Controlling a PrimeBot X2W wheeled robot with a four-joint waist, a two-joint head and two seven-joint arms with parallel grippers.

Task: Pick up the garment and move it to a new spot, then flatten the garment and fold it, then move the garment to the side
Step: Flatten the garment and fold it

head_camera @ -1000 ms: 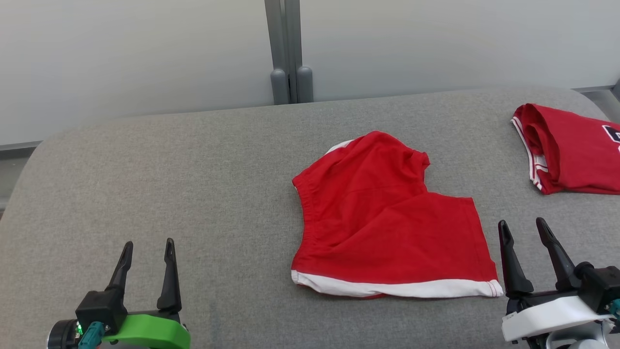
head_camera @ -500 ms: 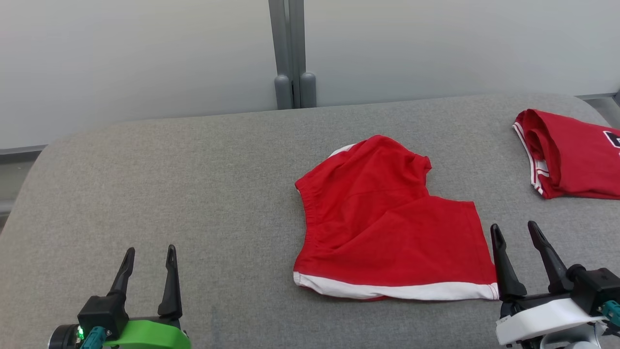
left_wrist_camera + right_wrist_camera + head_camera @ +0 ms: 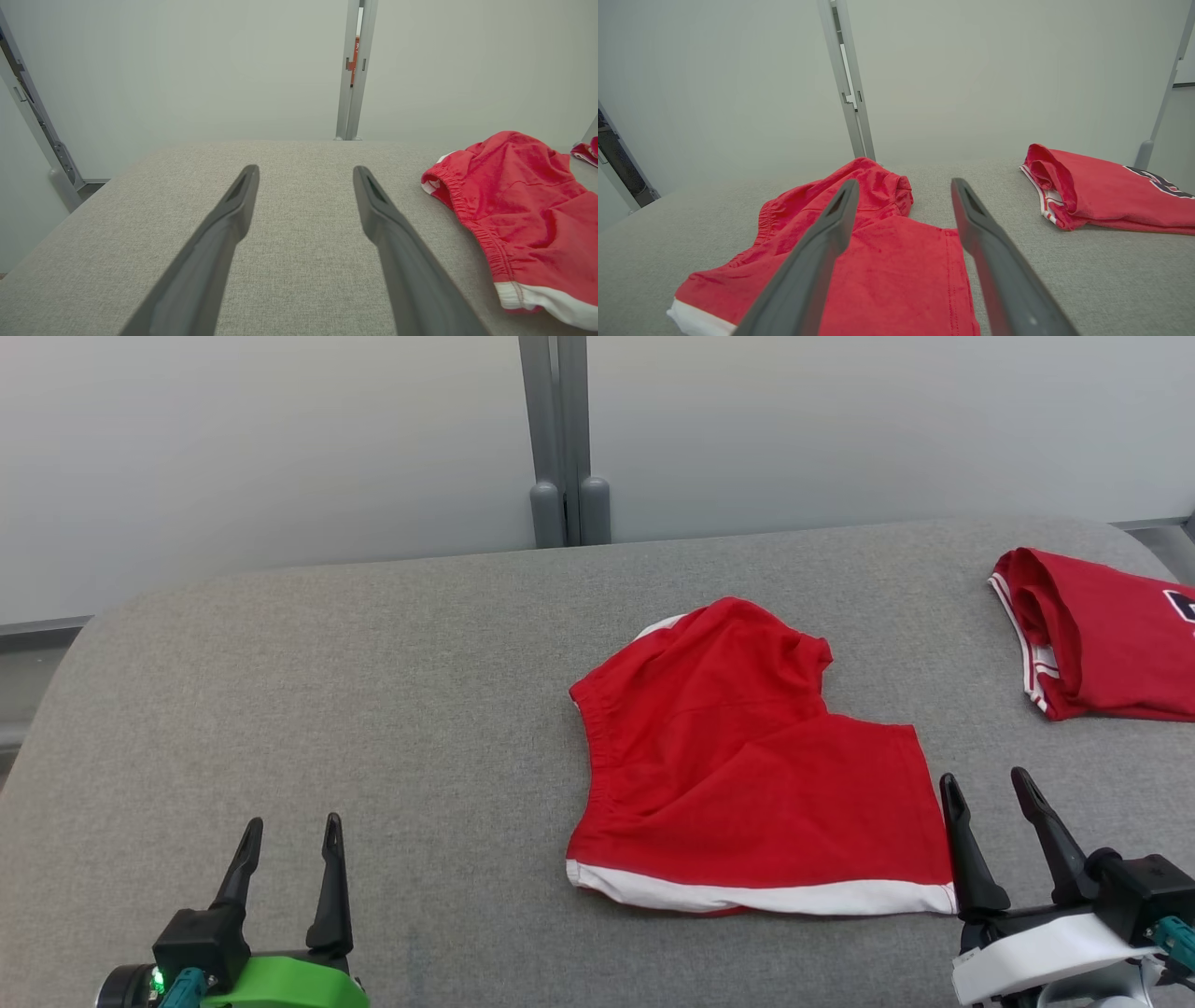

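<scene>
A pair of red cotton shorts with a white hem band (image 3: pixel 747 775) lies on the grey fabric-covered desk (image 3: pixel 373 691), right of its middle. The long axis of the shorts runs from the near edge towards the far wall, leaning a little to the left. The gathered elastic waistband faces the robot's left. One white-banded hem lies along the near side, and a sliver of white hem shows at the far end, where the cloth is bunched and folded over.

The left gripper (image 3: pixel 291 821) is well apart from the shorts at the near left, its fingers spread and empty over bare desk. The right gripper (image 3: pixel 984 777), equally spread and holding nothing, is just beside the right end of the near hem. In the right wrist view its left finger crosses the red cloth (image 3: pixel 887 261) while its right finger lies over grey desk.

A folded red jersey with white trim (image 3: pixel 1102 635) lies at the far right, apart from the shorts.

Compared with a second ago the whole head view has shifted, so the camera has moved. The shorts keep their shape and place, both grippers are spread as before, and the right gripper sits slightly nearer the hem corner.
</scene>
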